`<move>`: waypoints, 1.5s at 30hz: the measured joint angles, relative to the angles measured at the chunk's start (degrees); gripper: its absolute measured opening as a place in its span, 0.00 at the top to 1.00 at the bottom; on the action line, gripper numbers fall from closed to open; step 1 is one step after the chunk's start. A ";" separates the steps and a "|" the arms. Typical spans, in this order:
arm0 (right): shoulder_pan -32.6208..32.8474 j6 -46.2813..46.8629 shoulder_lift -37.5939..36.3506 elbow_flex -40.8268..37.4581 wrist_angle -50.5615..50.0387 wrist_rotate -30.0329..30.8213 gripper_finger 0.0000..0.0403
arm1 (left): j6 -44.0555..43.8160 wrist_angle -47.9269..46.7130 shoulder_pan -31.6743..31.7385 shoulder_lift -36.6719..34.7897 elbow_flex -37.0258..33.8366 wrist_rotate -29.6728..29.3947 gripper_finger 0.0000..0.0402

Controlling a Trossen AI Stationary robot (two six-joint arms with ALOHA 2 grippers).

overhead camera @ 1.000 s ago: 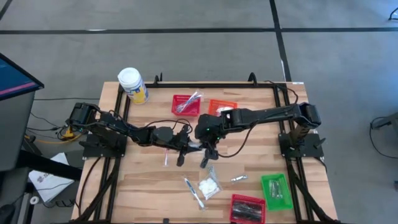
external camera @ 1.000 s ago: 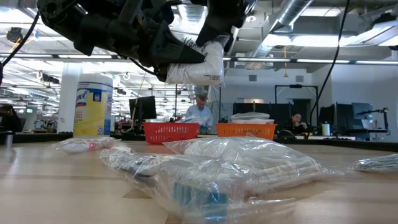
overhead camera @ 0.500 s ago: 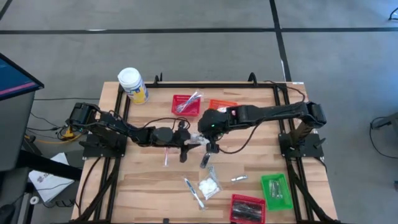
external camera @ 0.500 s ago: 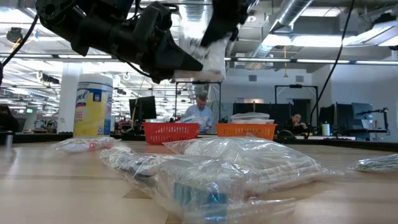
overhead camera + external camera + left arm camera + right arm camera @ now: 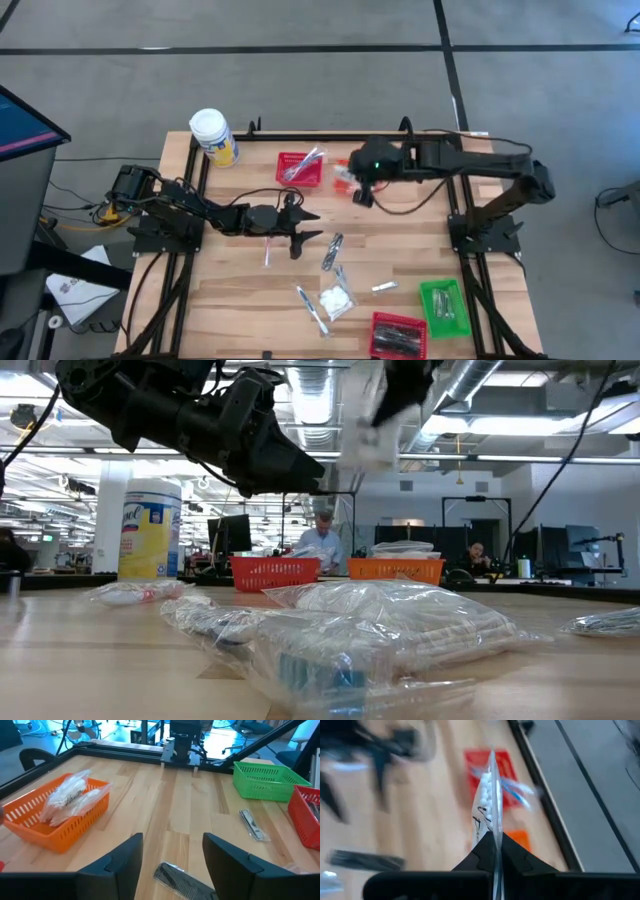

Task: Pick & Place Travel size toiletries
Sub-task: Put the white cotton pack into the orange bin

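Right gripper, jaws clamped on a clear-wrapped white packet, is hovering above the orange plastic basket. Left gripper, jaws apart, is waiting nearby over the wooden counter.

Jar at table's far left corner; two baskets mid far edge; packets near centre front; two baskets front right.

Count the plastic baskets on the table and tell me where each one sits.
4. A red basket and an orange basket sit side by side near the table's far edge. A green basket and a second red basket sit at the near right corner.
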 joint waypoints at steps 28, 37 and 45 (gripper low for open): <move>-26.34 -19.69 2.41 -18.73 14.04 -18.19 1.00 | 0.42 0.24 0.04 0.00 0.00 -0.13 0.52; -26.69 -20.53 6.30 -18.75 11.70 -18.93 1.00 | 0.42 0.34 -0.09 0.00 0.00 0.04 0.52; -27.17 -20.33 7.14 -18.73 11.01 -18.93 0.98 | 0.44 0.42 -0.09 0.00 -0.02 0.02 0.52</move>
